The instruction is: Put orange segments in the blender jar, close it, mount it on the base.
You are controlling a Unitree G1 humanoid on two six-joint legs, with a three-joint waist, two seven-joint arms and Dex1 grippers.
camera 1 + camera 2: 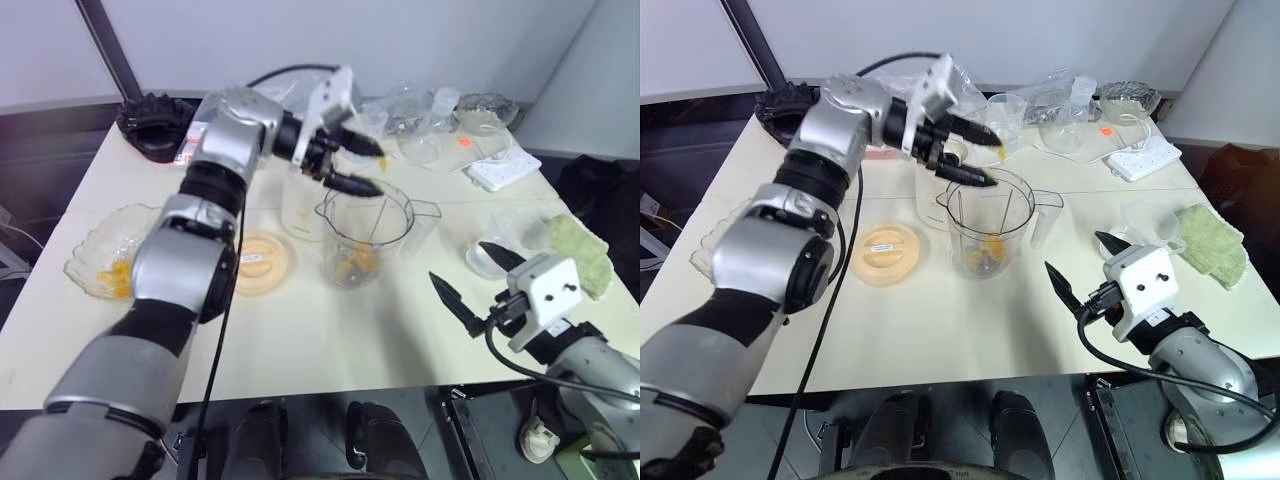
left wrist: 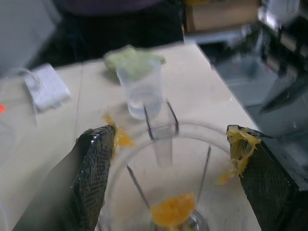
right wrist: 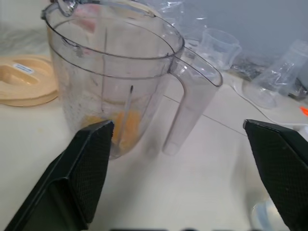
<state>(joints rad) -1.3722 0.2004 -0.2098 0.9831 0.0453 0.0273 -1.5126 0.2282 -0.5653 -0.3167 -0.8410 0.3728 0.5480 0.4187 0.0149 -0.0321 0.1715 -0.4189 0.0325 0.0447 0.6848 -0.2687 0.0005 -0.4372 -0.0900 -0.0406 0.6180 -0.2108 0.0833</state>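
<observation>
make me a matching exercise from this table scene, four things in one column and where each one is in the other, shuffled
Things:
1. tall clear plastic blender jar
2. flat peach-coloured round lid
3. scalloped glass bowl
4. pale green folded cloth

Places:
A. near the table's left edge, holding orange pieces
B. under the open left gripper
C. far right of the table
D. flat on the table, just left of the jar

Pairs: 1-B, 2-D, 3-A, 4-C

lab-like test room: cluttered white table (image 1: 300, 340), power strip (image 1: 503, 170), bare walls
</observation>
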